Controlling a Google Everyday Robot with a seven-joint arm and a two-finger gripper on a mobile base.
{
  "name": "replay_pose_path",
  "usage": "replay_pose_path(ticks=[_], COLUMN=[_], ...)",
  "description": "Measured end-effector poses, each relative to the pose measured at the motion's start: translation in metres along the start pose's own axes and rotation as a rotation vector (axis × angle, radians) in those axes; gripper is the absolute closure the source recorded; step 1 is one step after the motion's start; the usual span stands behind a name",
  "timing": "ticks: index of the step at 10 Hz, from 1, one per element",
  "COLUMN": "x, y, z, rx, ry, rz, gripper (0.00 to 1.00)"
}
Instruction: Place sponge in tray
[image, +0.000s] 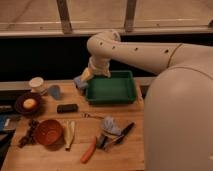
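The green tray stands at the back right of the wooden table, and its inside looks bare. A small bluish sponge lies on the table against the tray's left edge. My gripper hangs from the white arm, which reaches in from the right. It is high above the table, in the picture to the right of the sponge, at the tray's left rim, and partly covers the sponge.
A white cup and a blue-grey item stand left of the sponge. Nearer me are a dark bowl with a yellow ball, a black block, a red-brown bowl, an orange tool and a blue cloth.
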Motion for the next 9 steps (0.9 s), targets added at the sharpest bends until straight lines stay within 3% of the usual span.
replay_pose_path(ticks=[3,4,5,7,9], x=[-0.031,-0.042,-0.057,-0.069,-0.07], y=[0.004,0.006,0.011,0.013,0.016], z=[0.05,0.062,0.078,0.09,0.09], rx=[0.009,-0.002,-0.051,-0.099,-0.101], ry=[0.059,0.062,0.043,0.015,0.014], rz=[-0.088,-0.098,-0.098,-0.09,-0.093], gripper=[0.2,0.2,0.2,0.2,0.2])
